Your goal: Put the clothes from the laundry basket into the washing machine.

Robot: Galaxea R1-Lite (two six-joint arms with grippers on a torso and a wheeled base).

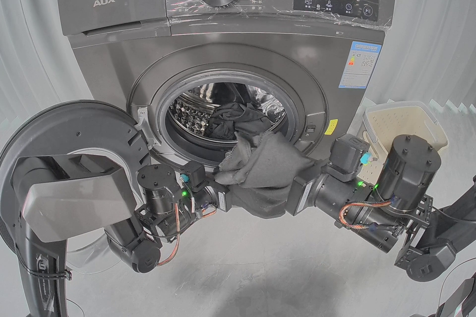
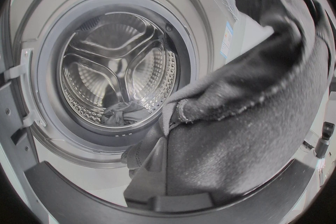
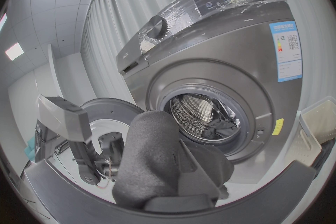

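Grey garment [image 1: 258, 169] at washing machine [image 1: 124, 60] mouth, your left gripper [image 1: 225, 196] and right gripper [image 1: 292, 189] both clamped on it. Black clothes [image 1: 233, 117] already in drum. Laundry basket [image 1: 436, 120] still has dark clothes; not the last load.

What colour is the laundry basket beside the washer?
The laundry basket is cream, its walls dotted with small holes; clearest in the head view.
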